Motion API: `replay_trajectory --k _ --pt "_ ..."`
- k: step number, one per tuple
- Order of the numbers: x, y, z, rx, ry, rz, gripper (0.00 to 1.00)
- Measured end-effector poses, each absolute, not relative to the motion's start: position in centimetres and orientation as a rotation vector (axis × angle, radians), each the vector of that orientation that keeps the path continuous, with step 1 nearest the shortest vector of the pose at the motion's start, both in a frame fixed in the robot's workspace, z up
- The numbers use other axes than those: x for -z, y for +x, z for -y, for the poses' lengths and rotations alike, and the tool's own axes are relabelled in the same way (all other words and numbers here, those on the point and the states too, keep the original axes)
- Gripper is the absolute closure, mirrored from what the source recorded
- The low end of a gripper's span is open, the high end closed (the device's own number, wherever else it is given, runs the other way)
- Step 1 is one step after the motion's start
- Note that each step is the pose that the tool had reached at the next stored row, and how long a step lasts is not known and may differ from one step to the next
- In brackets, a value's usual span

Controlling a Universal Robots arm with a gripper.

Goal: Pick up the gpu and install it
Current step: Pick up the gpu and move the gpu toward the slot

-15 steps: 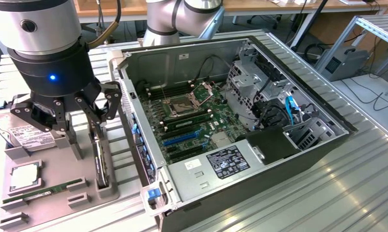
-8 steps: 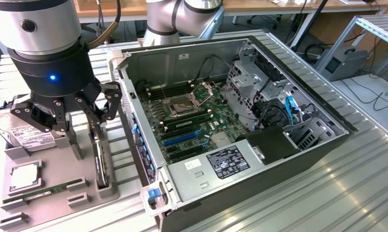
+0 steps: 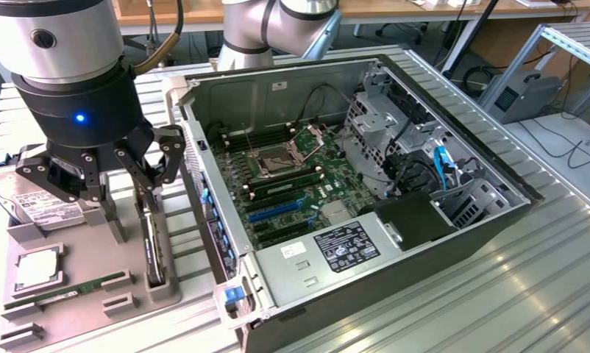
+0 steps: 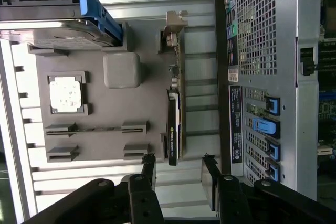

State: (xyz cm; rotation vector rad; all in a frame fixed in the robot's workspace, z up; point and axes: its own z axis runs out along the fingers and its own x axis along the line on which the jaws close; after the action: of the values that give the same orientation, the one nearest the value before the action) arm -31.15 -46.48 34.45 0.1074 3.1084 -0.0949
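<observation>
Tabletop (image 3: 530, 294) of ribbed aluminium bears tray (image 3: 84, 246) with gpu (image 3: 156, 250), computer case (image 3: 265, 92); desk (image 3: 393, 9) behind.

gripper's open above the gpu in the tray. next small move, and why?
Probably lower straight down without closing yet. The gripper hangs above the gpu, which stands on edge in the grey tray; the wrist view shows the card roughly lined up with the gap between its fingers, untouched.

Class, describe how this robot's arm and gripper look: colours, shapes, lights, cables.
The arm is round silver-grey tubes and joints. A black cylinder at its end carries a small blue light. The gripper is black, with jointed linkage fingers. A black and tan cable loops beside it.
</observation>
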Motion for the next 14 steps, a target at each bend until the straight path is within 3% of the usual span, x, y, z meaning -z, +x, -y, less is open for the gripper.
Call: replay_trajectory --k 14 --pt "-34.43 -31.15 46.48 0.118 0.107 -3.107 0.52"
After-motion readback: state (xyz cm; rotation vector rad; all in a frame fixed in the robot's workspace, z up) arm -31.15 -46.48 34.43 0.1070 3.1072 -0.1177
